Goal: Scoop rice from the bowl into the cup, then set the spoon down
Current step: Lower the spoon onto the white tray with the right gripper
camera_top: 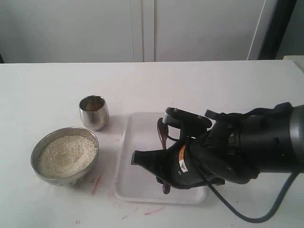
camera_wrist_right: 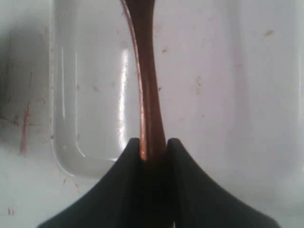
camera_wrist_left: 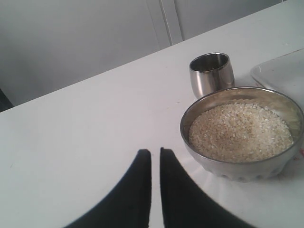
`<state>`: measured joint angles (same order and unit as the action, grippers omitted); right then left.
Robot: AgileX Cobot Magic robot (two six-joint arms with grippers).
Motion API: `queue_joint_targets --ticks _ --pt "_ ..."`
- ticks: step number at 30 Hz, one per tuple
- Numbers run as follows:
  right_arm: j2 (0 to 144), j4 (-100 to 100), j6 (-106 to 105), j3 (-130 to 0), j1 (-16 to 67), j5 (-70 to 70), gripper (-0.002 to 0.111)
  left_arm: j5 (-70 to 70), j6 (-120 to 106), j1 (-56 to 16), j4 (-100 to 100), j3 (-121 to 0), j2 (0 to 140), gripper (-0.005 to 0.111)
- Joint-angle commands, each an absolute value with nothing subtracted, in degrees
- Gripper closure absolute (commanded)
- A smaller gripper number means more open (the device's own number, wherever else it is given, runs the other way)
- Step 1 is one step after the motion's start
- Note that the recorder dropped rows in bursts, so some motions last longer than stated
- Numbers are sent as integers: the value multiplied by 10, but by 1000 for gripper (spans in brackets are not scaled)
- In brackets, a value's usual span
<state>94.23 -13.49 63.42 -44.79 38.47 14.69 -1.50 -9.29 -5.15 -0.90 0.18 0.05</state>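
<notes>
The right hand [camera_wrist_right: 153,143] is clenched on the handle of the spoon [camera_wrist_right: 148,85], which reaches ahead of it over the white tray [camera_wrist_right: 80,159]. Well off to that hand's side, the bowl [camera_top: 37,151] of rice [camera_top: 66,156] and the cup [camera_top: 93,112] stand on the tabletop [camera_top: 213,85]. The left hand [camera_wrist_left: 155,159], fingers nearly together on nothing, hangs near the bowl.

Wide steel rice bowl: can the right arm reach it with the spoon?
Probably yes: right gripper grips the dark wooden spoon over the white tray; only bare table lies toward the bowl, small steel cup off the path.
</notes>
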Motion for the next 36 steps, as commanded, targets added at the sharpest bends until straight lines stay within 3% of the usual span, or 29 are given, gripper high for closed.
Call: queue_joint_targets --ticks 1,36 --pt "954 -141 636 -448 382 125 108 -12 -92 -53 -5 0 0 92" --pt "956 -153 640 -448 366 107 108 -12 -92 -53 -5 0 0 92"
